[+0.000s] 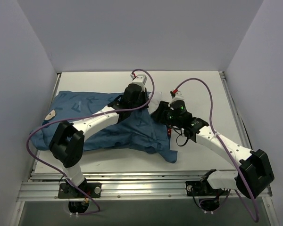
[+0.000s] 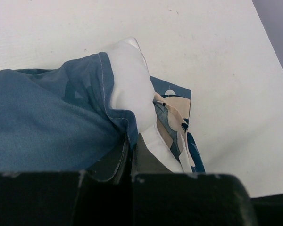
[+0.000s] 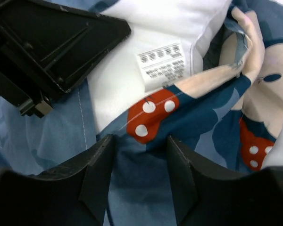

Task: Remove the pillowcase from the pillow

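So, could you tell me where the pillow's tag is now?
Right wrist view, upper centre: the tag lies on the exposed pillow, just above a red bow.

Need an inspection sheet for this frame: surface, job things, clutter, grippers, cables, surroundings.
Surface: white table, bare at far right.
Job's things: blue pillowcase covers most of the pillow; a white corner with its tag pokes out of the open end.
Clutter: nothing seen.
Grippers: left gripper shut on the pillowcase hem; right gripper open, fabric between its fingers.
Cables: purple cables loop off both arms.
Surroundings: plain walls on three sides; metal rail at the near edge.
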Robot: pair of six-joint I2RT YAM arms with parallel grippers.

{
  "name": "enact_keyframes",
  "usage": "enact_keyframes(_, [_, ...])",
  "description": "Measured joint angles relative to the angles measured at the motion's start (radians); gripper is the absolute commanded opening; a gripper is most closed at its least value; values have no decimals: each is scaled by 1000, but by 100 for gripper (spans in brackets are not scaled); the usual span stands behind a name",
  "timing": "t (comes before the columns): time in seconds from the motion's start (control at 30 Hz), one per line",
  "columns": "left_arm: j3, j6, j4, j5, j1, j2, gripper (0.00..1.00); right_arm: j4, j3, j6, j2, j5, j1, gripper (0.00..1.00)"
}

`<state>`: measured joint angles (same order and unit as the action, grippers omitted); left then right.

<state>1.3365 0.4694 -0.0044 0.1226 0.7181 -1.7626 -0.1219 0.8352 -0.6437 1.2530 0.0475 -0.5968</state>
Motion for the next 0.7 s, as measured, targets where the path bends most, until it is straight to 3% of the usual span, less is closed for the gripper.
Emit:
enact_keyframes(0.03, [9, -3, -4, 0, 0, -6, 2, -3, -3, -7, -1, -16, -8, 35])
enact_keyframes(0.07, [17, -3, -7, 0, 0, -14, 2, -6, -10, -11, -2, -29, -11, 23])
enact_keyframes(0.2, [35, -4, -11, 0, 0, -37, 2, -19, -72, -32, -24, -79, -14, 0])
enact_keyframes(0.43, [50, 22, -15, -1, -26, -47, 2, 1, -188, -64, -146, -143, -19, 0])
enact_keyframes(0.7, [124, 120, -38, -35, -160, -48, 2, 26, -336, -123, -257, -151, 25, 0])
